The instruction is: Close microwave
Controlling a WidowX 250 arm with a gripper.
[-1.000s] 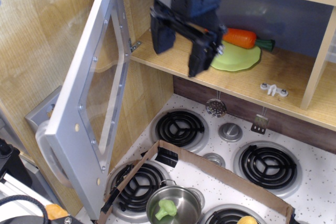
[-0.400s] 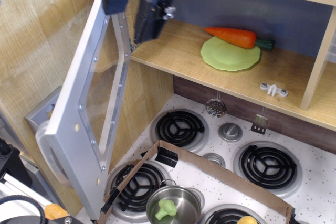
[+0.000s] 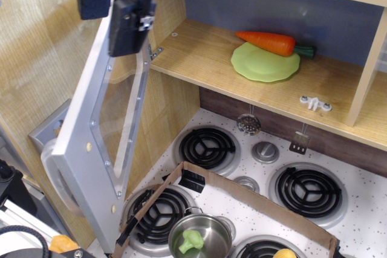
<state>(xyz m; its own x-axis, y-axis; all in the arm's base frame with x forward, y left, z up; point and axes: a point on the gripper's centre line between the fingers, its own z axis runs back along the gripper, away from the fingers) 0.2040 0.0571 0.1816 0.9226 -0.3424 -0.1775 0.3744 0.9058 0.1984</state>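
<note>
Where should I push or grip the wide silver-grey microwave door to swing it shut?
Push the silver-grey microwave door near its free edge by the curved handle, from its outer left face. It stands wide open, hinged beside the wooden compartment, so that end gives most leverage.

The claw [image 3: 115,13] is cut off by the top edge, its jaws blurred. The microwave door [image 3: 100,131] top is hidden behind it.

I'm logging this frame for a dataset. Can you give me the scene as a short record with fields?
door: microwave door swung wide open, hinged at left
gripper: gripper at the door's upper edge; jaws' state unclear
inside: carrot lying across a green plate
below: stove with a pot holding a green toy
</note>
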